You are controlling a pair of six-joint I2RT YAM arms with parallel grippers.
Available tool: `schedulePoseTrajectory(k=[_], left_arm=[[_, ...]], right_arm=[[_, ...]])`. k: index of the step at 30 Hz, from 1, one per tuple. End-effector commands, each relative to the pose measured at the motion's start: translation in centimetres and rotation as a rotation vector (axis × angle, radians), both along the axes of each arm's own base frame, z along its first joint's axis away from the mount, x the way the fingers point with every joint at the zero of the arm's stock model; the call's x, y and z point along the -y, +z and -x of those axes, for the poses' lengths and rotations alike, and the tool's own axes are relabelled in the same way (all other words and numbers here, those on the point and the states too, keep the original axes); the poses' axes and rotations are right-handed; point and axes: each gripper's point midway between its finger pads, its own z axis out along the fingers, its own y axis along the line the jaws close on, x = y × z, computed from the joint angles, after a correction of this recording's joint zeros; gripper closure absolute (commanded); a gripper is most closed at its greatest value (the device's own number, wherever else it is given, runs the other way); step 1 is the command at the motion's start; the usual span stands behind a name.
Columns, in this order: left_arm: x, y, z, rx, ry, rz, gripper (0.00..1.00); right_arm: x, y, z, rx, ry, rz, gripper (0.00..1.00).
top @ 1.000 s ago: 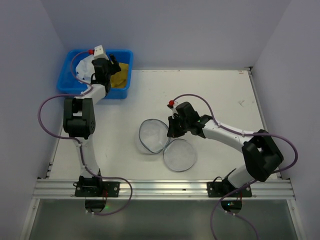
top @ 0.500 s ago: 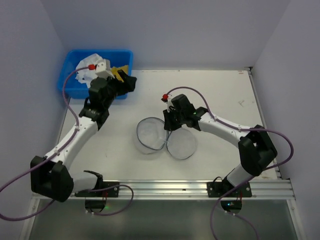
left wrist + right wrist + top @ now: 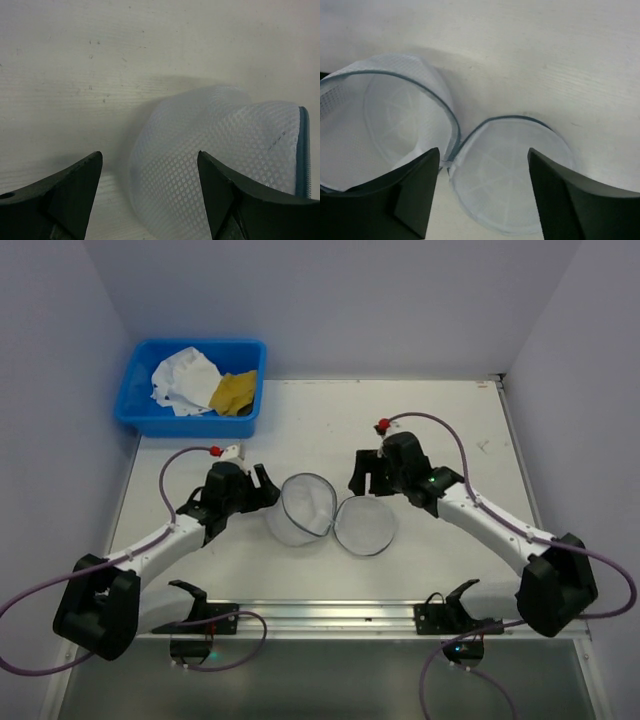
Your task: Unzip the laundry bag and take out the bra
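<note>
**Laundry bag lies unzipped between two spread grippers**

The left gripper [image 3: 150, 157] has its jaws spread wide with nothing pinched. Just ahead of the gap, leaning toward the right-hand finger, bulges the white mesh side wall of the laundry bag [image 3: 300, 508]. Its dark zipper line [image 3: 301, 150] shows at the far right, beyond that finger.

The right gripper [image 3: 484, 152] also has its jaws spread and grips nothing. Ahead of its left-hand finger the bag's drum gapes open, and only mesh and seams show inside. Ahead of the gap and the right-hand finger, the round lid [image 3: 366, 527] lies flat on the white table [image 3: 430, 420], joined to the drum just beyond the left-hand fingertip.

Well behind the left jaws, at the far corner, a blue tub [image 3: 190, 425] holds crumpled white fabric [image 3: 182, 380] and a mustard-yellow piece [image 3: 236, 392]. I cannot tell which, if either, is the bra.
</note>
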Motion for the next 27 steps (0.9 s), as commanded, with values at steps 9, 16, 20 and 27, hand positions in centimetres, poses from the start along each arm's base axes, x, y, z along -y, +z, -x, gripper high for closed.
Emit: schedulePoseTrajectory(k=[9, 16, 20, 27], left_arm=[[0.2, -3.3, 0.4, -0.039, -0.002, 0.003, 0.39], [-0.1, -4.5, 1.4, -0.059, 0.001, 0.005, 0.59], [0.2, -4.6, 1.4, -0.055, -0.005, 0.019, 0.65], [0.4, -4.2, 1.4, -0.037, -0.016, 0.016, 0.66]], right_arm=[[8.2, -7.9, 4.8, -0.275, -0.452, -0.095, 0.20], [8.4, -9.2, 5.4, -0.339, -0.461, -0.137, 0.31], [6.7, -9.2, 4.8, -0.370, -0.379, -0.183, 0.34], [4.7, -11.3, 4.6, -0.473, -0.345, -0.230, 0.37]])
